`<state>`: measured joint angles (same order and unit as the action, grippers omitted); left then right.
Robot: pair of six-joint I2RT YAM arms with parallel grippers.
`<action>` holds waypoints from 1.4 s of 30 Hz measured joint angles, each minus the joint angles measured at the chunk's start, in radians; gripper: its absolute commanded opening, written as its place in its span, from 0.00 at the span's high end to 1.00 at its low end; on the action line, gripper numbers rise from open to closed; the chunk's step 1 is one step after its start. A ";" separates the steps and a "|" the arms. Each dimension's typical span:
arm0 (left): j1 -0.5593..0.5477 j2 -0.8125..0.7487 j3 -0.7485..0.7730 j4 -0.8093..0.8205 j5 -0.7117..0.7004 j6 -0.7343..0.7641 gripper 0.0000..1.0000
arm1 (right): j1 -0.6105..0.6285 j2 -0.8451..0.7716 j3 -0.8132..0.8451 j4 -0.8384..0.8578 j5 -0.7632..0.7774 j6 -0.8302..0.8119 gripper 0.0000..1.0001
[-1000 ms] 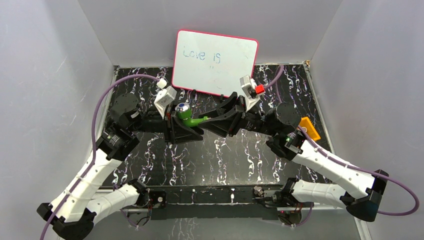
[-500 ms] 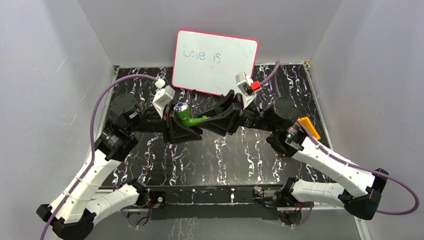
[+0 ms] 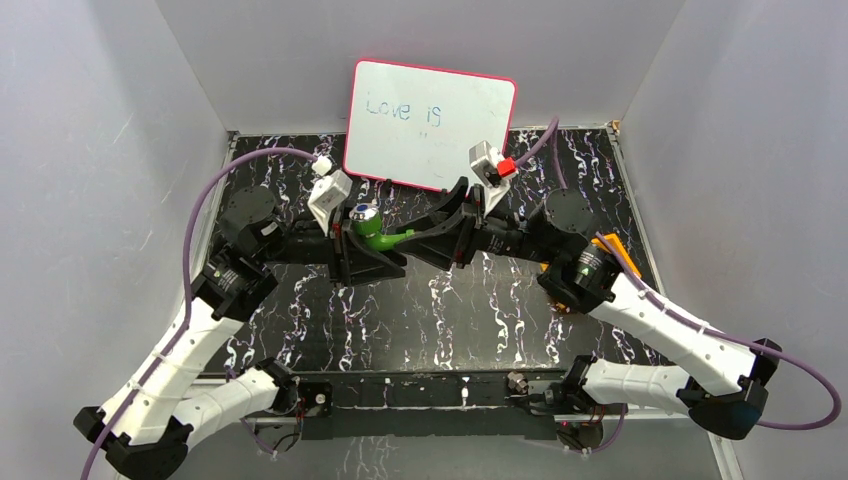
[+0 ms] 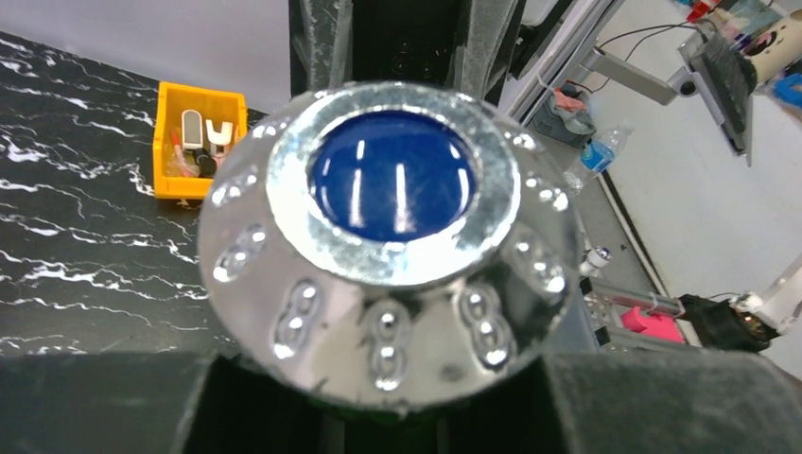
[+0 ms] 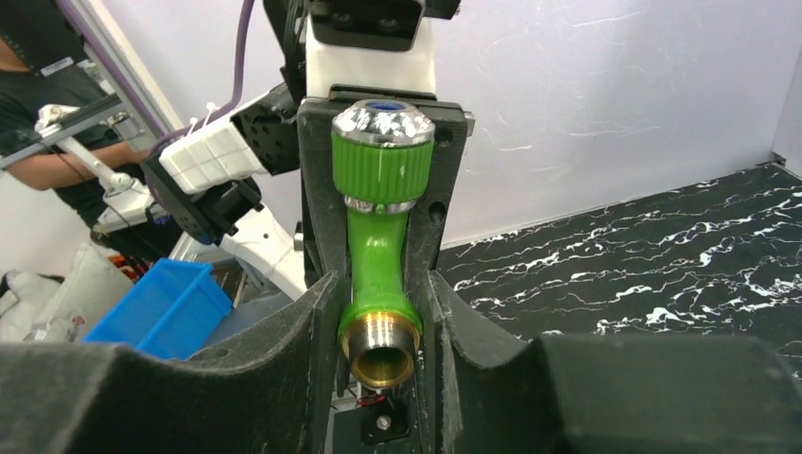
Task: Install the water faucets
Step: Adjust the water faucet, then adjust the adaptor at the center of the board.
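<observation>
Since a second ago my right arm's elbow has swung in over the orange tray (image 4: 187, 189), covering most of it from above, and its wrist has rolled slightly toward the whiteboard (image 3: 430, 120). The tap (image 5: 378, 255) has stayed between both grippers.

It is glossy green plastic with a bent neck. A ribbed green collar sits under a domed chrome knob (image 4: 392, 236) with a dimpled skirt and a shiny blue cap. The far end carries a hollow metal fitting (image 5: 381, 345), silver outside and brassy within.

My left gripper (image 3: 362, 240), matte black, is clamped on the tap at the knob end. My right gripper (image 5: 381, 331) has its fingers on either side of the fitting end, opening around it. The tap spans the two, held off the black marbled table (image 3: 450, 310).

The whiteboard's lower edge leans just behind the grippers. Toward the arm bases I have bare tabletop, and the side walls stand well apart.
</observation>
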<state>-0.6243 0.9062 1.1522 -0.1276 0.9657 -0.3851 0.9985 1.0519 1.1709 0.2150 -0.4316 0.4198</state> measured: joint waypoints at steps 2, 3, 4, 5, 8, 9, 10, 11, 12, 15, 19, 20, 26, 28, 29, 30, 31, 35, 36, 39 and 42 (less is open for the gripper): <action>-0.001 0.000 0.000 0.010 -0.005 0.005 1.00 | 0.007 0.002 0.019 -0.024 0.027 -0.003 0.42; -0.004 0.001 0.000 0.007 -0.006 0.009 1.00 | 0.014 0.003 0.025 -0.027 0.042 -0.004 0.39; -0.008 0.005 0.000 0.004 -0.008 0.013 1.00 | 0.018 0.002 0.026 -0.027 0.053 -0.003 0.35; -0.010 0.010 0.000 -0.002 -0.010 0.018 1.00 | 0.019 0.000 0.026 -0.031 0.066 -0.002 0.34; -0.012 0.020 0.000 -0.023 -0.022 0.032 1.00 | 0.023 -0.019 0.024 -0.057 0.114 -0.010 0.33; -0.012 0.020 0.000 -0.029 -0.026 0.036 1.00 | 0.023 -0.033 0.021 -0.069 0.137 -0.014 0.34; -0.012 0.020 0.000 -0.035 -0.031 0.041 1.00 | 0.023 -0.052 0.010 -0.078 0.159 -0.019 0.36; -0.012 0.019 0.000 -0.037 -0.032 0.044 1.00 | 0.023 -0.072 0.002 -0.094 0.175 -0.022 0.38; -0.013 0.019 0.000 -0.039 -0.035 0.046 1.00 | 0.023 -0.097 -0.006 -0.111 0.196 -0.028 0.40; -0.013 0.019 0.000 -0.039 -0.037 0.053 1.00 | 0.023 -0.148 -0.010 -0.163 0.235 -0.038 0.45; -0.013 0.019 0.000 -0.039 -0.037 0.054 1.00 | 0.023 -0.172 -0.010 -0.214 0.254 -0.048 0.54; -0.013 0.019 0.000 -0.039 -0.037 0.056 1.00 | 0.023 -0.171 -0.011 -0.224 0.254 -0.050 0.55; -0.011 0.019 0.000 -0.045 -0.038 0.056 1.00 | 0.023 -0.145 -0.023 -0.255 0.248 -0.051 0.61; -0.008 0.020 0.000 -0.048 -0.038 0.056 1.00 | 0.023 -0.142 -0.023 -0.256 0.249 -0.050 0.63; -0.008 0.020 0.000 -0.049 -0.038 0.056 1.00 | 0.023 -0.142 -0.023 -0.257 0.250 -0.050 0.63; -0.008 0.020 0.000 -0.050 -0.037 0.056 1.00 | 0.023 -0.142 -0.023 -0.258 0.251 -0.049 0.64; -0.008 0.020 0.000 -0.051 -0.037 0.056 1.00 | 0.023 -0.142 -0.023 -0.258 0.253 -0.049 0.65; -0.007 0.020 0.000 -0.053 -0.037 0.056 1.00 | 0.023 -0.141 -0.023 -0.254 0.241 -0.050 0.70; -0.007 0.019 0.000 -0.052 -0.037 0.055 1.00 | 0.022 -0.141 -0.023 -0.249 0.229 -0.051 0.70; -0.007 0.010 0.000 -0.054 -0.032 0.056 1.00 | 0.015 -0.143 -0.039 -0.210 0.175 -0.056 0.70; -0.007 -0.002 0.000 -0.056 -0.023 0.057 1.00 | 0.009 -0.142 -0.050 -0.169 0.117 -0.057 0.68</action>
<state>-0.6315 0.9043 1.1526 -0.1841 0.9424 -0.3279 1.0073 0.9096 1.1213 0.0463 -0.3145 0.3626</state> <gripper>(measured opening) 0.240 0.316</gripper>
